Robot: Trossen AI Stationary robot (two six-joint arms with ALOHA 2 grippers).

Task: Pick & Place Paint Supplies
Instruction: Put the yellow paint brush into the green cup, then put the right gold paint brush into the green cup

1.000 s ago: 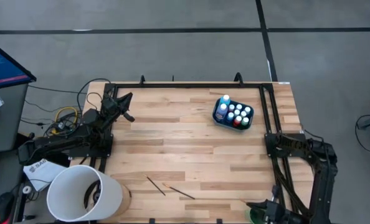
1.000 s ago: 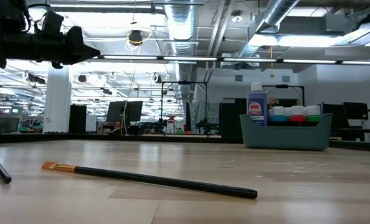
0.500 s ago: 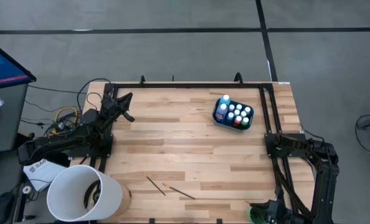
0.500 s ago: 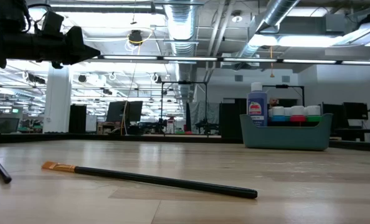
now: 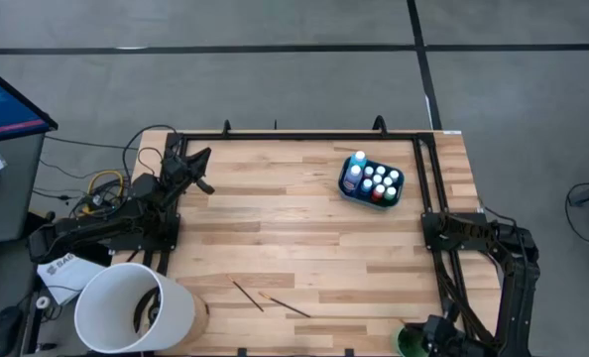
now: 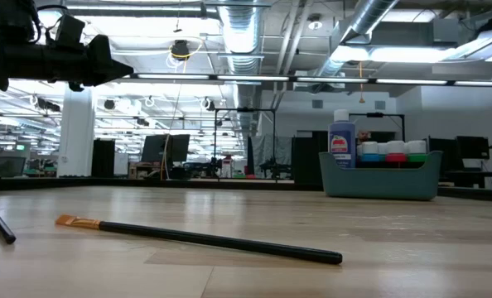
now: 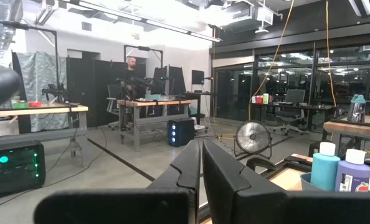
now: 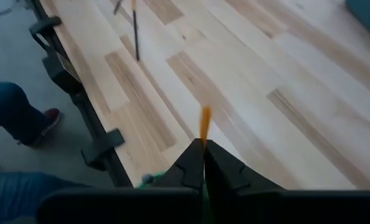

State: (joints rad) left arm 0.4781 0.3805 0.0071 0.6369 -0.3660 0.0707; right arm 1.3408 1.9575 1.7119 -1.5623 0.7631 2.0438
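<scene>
A teal tub (image 5: 355, 190) at the table's far right holds white-capped paint bottles (image 5: 379, 182) and a taller blue one (image 6: 341, 142). Two thin brushes (image 5: 248, 297) (image 5: 286, 305) lie flat on the wood near the front edge; one shows its orange bristles (image 6: 74, 221) in the low view. My right gripper (image 5: 423, 335) hangs at the near right corner, shut on a third brush. My left gripper (image 7: 201, 167) is shut and raised at the far left (image 5: 201, 169), holding nothing. My right gripper (image 8: 203, 154) pinches a thin brush between its two fingers. Only the orange bristle tip (image 8: 205, 123) sticks out past the fingertips, in line with them. The fingers slant down toward the table, and they hide the handle. The tip shows clear above the wood.
A big white bucket (image 5: 136, 307) stands at the near left corner. A green round thing (image 5: 408, 345) sits by the near right edge under my right gripper. A person's legs (image 8: 14, 118) show beside the table's near edge. Clamps (image 8: 104, 146) line that edge.
My right gripper has turned at the wrist over the near right corner without leaving its place. Brushes, tub and bucket lie as before.
</scene>
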